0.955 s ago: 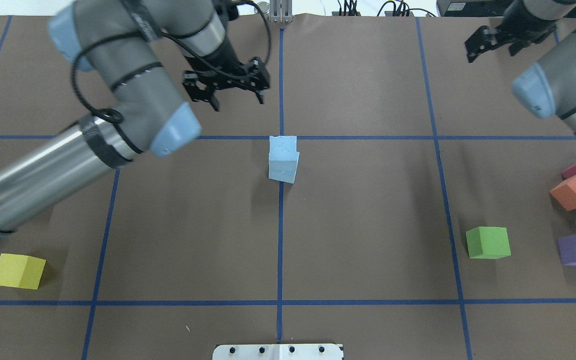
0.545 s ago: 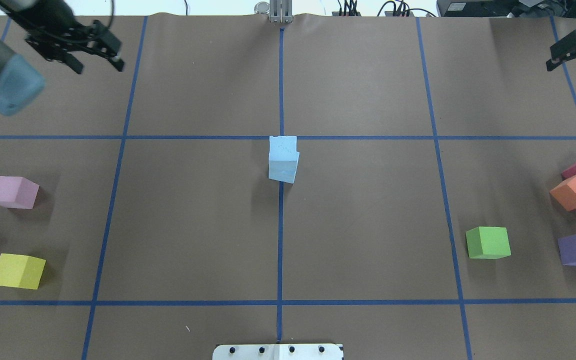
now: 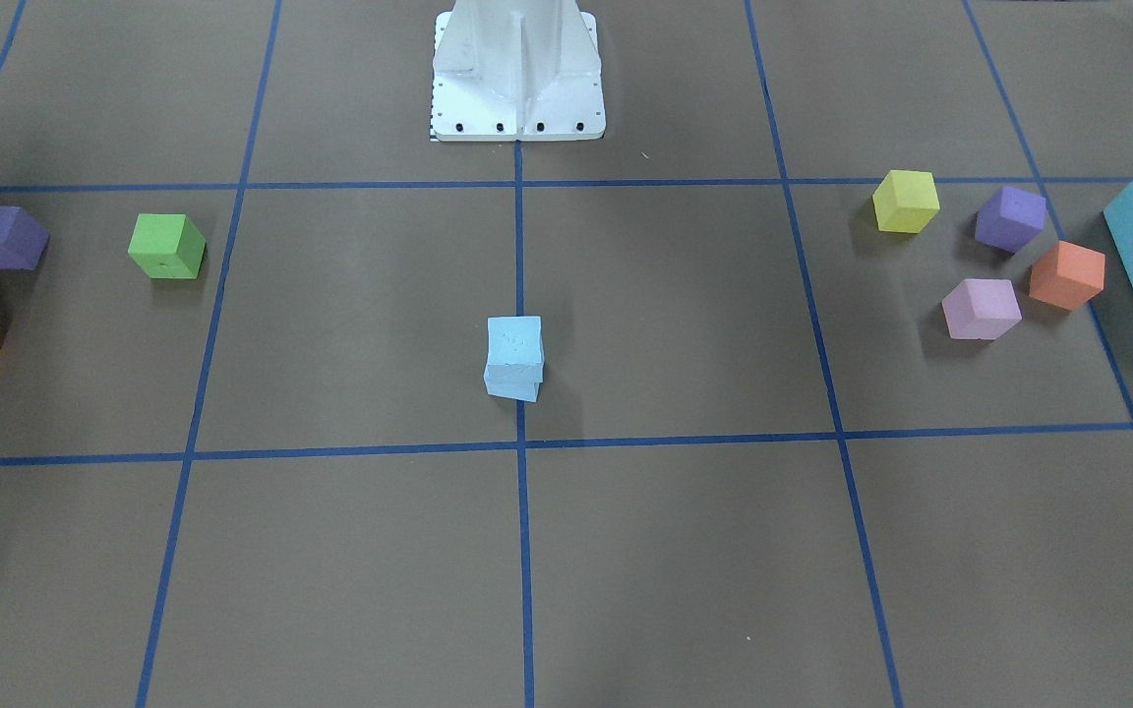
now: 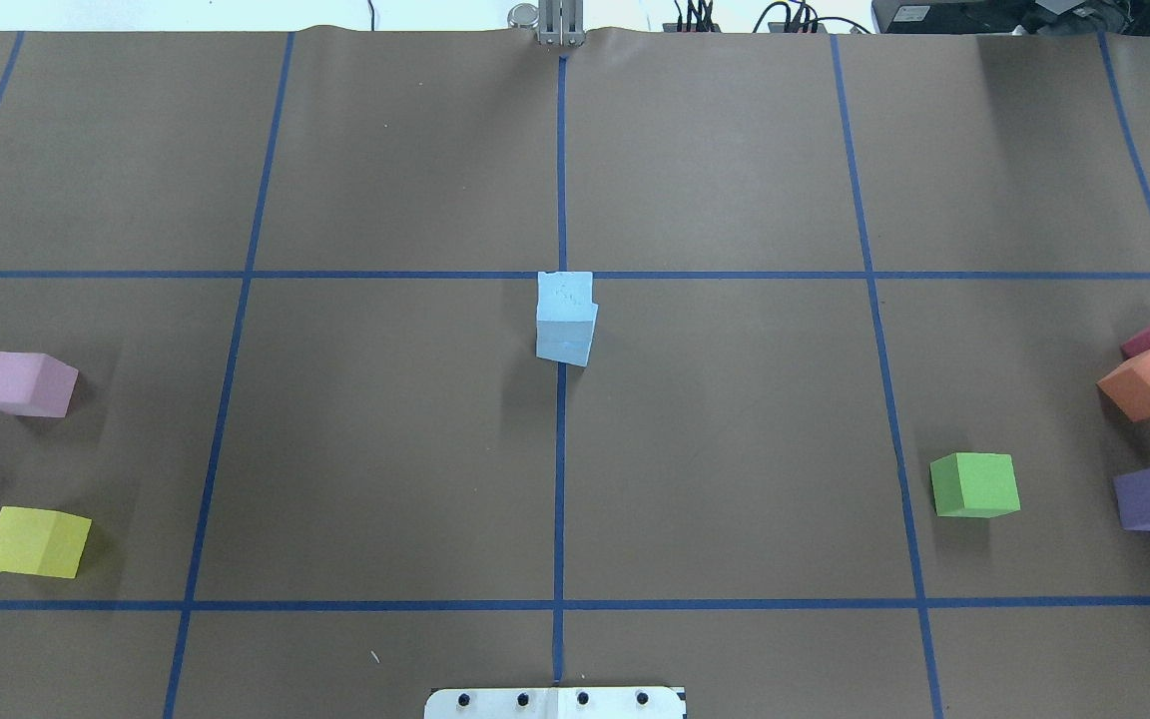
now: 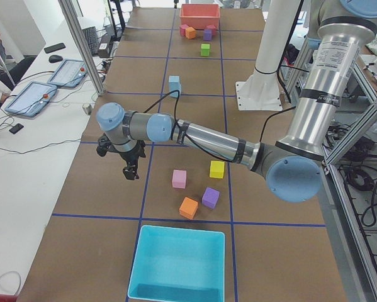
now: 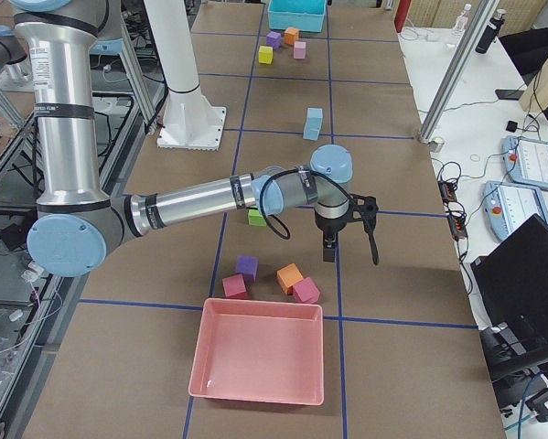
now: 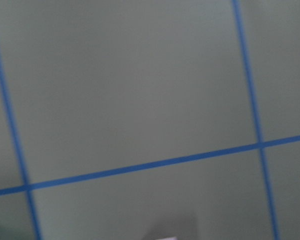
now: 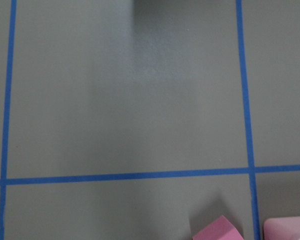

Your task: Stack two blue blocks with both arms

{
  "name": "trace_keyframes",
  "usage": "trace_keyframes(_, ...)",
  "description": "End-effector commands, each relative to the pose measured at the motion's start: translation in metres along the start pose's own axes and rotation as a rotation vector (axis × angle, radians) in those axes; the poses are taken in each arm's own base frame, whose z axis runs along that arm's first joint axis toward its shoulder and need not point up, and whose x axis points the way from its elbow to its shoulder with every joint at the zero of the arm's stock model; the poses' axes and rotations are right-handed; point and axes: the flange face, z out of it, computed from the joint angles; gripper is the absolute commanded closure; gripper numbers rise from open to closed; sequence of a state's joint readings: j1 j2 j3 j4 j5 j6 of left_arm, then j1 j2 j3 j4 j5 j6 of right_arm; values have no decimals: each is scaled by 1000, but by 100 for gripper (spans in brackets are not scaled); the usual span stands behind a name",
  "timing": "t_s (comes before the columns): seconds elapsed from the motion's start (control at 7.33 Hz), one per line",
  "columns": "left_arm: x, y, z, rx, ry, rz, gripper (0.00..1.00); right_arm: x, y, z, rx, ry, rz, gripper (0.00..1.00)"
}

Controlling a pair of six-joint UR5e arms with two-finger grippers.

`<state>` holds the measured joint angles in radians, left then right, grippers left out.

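Drawn clear of the overhead view within the last second, both arms; left the blue blocks [image 4: 565, 318] standing alone at the middle of the table [image 4: 735, 449], one on top of the other, the upper slightly skewed, touched by nothing; now hovering over bare paper, the left gripper [image 5: 130, 171] at the far left, the right gripper [image 6: 347, 240] at the far right; both sets of fingers stand wide open; no block seen in either; reads as stack built and released, task most likely complete, provided the skew holds.
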<state>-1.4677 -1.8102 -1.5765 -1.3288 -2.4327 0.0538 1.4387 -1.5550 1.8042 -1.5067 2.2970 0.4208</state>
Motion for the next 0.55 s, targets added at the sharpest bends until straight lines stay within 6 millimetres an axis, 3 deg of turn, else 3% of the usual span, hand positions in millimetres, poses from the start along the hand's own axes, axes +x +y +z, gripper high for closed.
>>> trace_keyframes(0.0,-56,59,39,-56,2,13,1,13,16,-1,-7,5,19,0)
trace_keyframes(0.41,-70,78,52,-46,1,28,1,14,18,-1,-8,5,20,0)
